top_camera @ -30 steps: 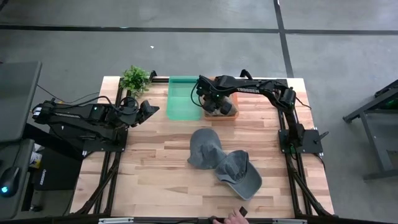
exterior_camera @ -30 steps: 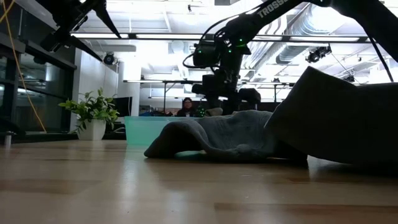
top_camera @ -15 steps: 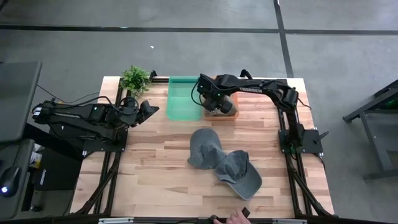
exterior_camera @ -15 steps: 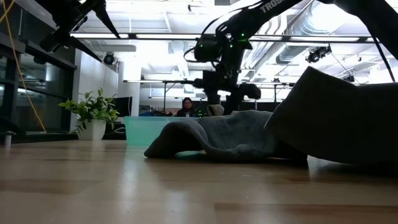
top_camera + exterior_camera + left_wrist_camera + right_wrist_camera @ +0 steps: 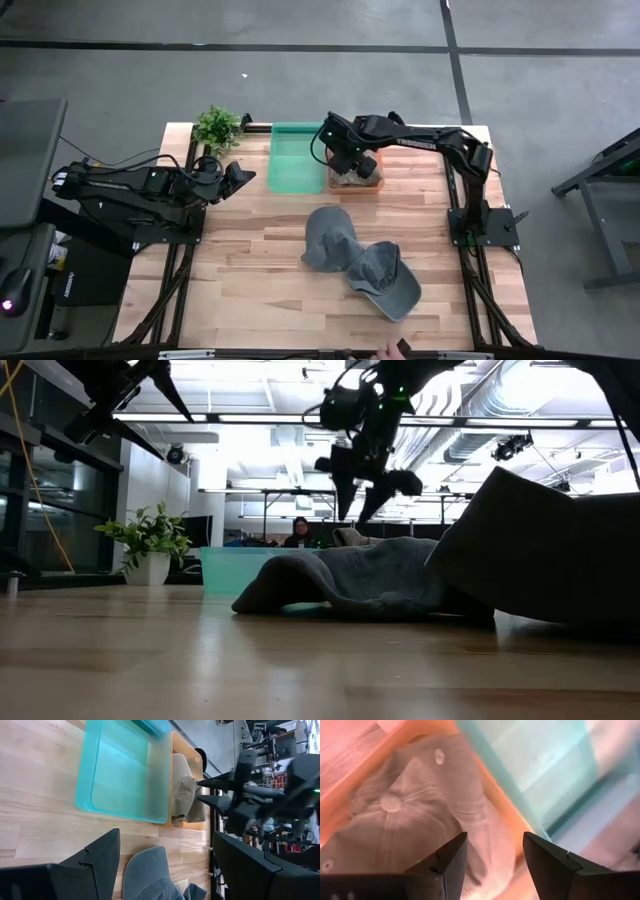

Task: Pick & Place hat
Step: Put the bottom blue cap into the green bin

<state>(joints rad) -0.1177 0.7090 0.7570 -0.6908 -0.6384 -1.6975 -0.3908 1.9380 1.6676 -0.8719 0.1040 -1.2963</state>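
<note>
A beige hat lies crown up in the orange bin, also seen in the right wrist view. My right gripper hangs open just above it, fingers pointing down, touching nothing. Two grey hats lie on the table: one at the middle, the other overlapping it toward the near right. My left gripper waits open at the table's left, left of the green bin.
The green bin stands flush against the orange bin's left side at the far edge. A potted plant sits at the far-left corner. A person's hand shows at the near edge. Bare wood lies on the near left.
My right gripper has risen straight up from the orange bin and shifted slightly toward the far edge, its fingers now clear of the beige hat, which stays in the bin. The hand at the near edge has drawn back a little.
</note>
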